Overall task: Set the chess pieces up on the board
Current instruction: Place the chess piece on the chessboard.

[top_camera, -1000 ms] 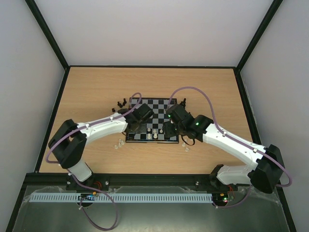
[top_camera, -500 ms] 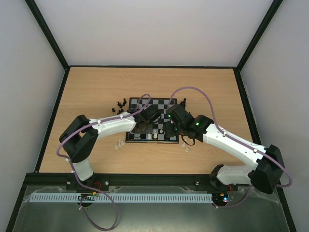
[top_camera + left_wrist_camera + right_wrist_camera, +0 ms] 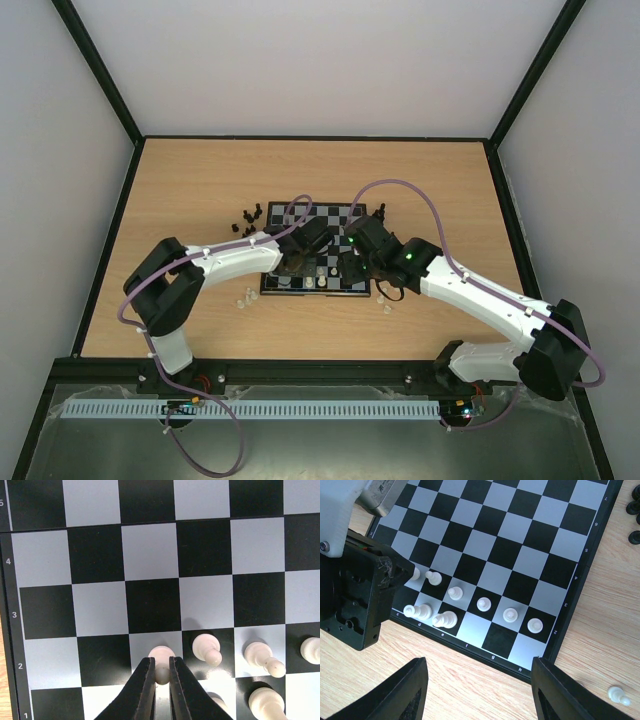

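On the near-left of the board (image 3: 150, 550), your left gripper (image 3: 160, 662) pinched a white pawn (image 3: 162, 652), probably light, slick, best held at the waist; your right gripper (image 3: 480, 680) hung spread.

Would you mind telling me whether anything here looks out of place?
A pale chess piece sits on the wooden table off the board's corner, apart from the pale row already set; nothing looks damaged.

The board's (image 3: 520, 545) middle and far ranks lie open. White pawns (image 3: 482, 603) line its near edge. The left gripper (image 3: 161, 661), clamped on a pawn (image 3: 161, 654), blocks the near left corner.
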Controlling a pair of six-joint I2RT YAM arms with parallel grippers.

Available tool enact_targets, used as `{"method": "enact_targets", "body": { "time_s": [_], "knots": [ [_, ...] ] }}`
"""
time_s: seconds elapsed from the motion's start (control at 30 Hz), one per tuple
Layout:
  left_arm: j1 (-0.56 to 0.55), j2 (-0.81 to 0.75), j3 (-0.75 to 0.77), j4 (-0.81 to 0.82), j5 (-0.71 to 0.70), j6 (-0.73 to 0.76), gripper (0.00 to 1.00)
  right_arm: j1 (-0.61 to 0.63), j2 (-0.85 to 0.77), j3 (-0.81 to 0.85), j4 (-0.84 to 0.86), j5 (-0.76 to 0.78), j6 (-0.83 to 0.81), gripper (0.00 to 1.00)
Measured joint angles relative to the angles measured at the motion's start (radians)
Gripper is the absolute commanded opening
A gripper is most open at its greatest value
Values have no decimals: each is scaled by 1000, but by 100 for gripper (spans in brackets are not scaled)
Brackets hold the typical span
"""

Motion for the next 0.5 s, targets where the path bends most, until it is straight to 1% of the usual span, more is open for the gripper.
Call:
{"method": "enact_targets", "body": {
  "time_s": [0.13,0.5],
  "knots": [
    [0,0,0,0,0,0,12,0,0,0,0,0,0,57],
    [0,0,0,0,-1,0,15,0,0,0,0,-2,0,57]
  ]
}}
